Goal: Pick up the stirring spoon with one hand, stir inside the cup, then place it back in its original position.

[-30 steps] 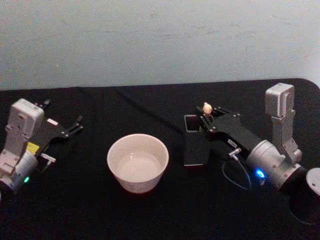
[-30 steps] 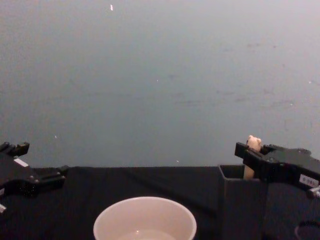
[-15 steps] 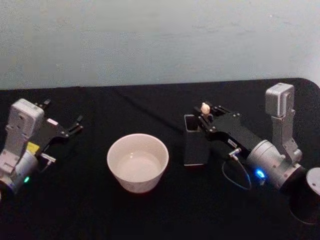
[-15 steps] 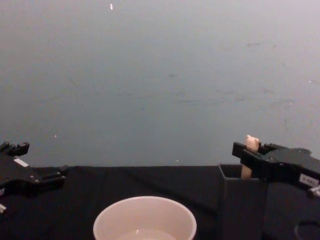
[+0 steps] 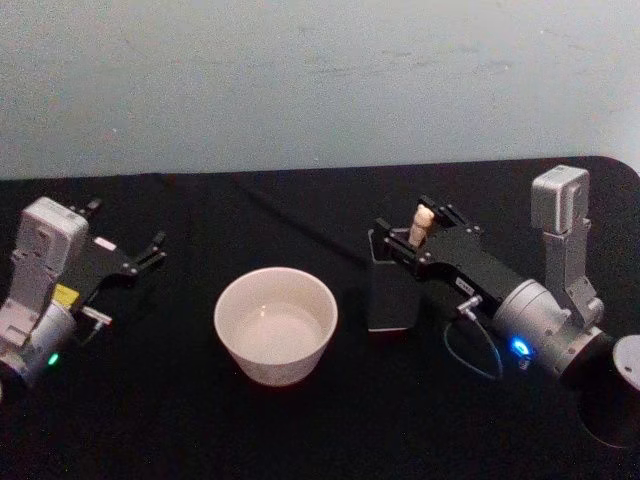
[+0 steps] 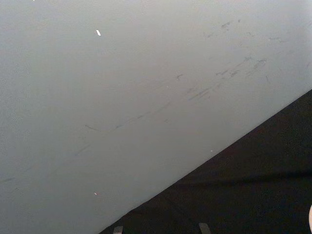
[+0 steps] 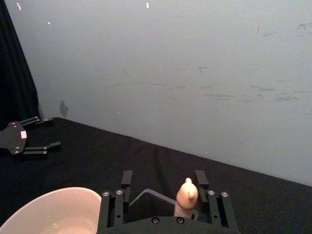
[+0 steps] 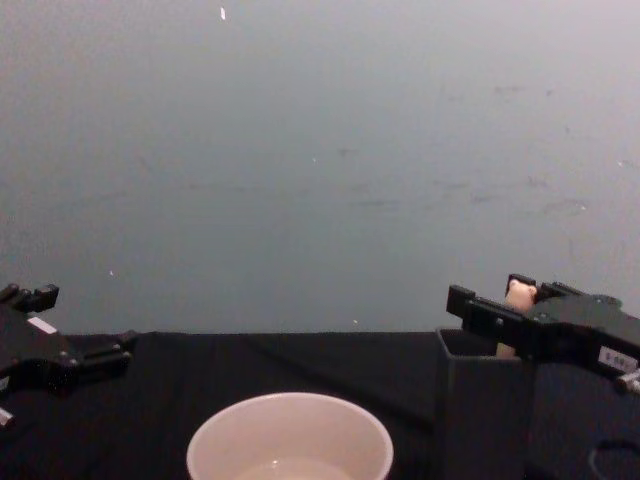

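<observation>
Spoon (image 5: 421, 222) stood in holder (image 5: 389, 300) right of cup (image 5: 276, 322), right gripper (image 5: 420, 228) spread around its bear-topped handle, not clamped; looked light, stiff, slippery — best pinched below bear head; left gripper (image 5: 140, 256) parked open, far left of cup.

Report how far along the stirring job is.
Done: the right gripper has reached the dark holder, its fingers on either side of the stirring spoon. In hand: the release, as the fingers open and the spoon stands in the holder. Left: drawing the right gripper away. The left gripper sits idle, open, at the table's left.
</observation>
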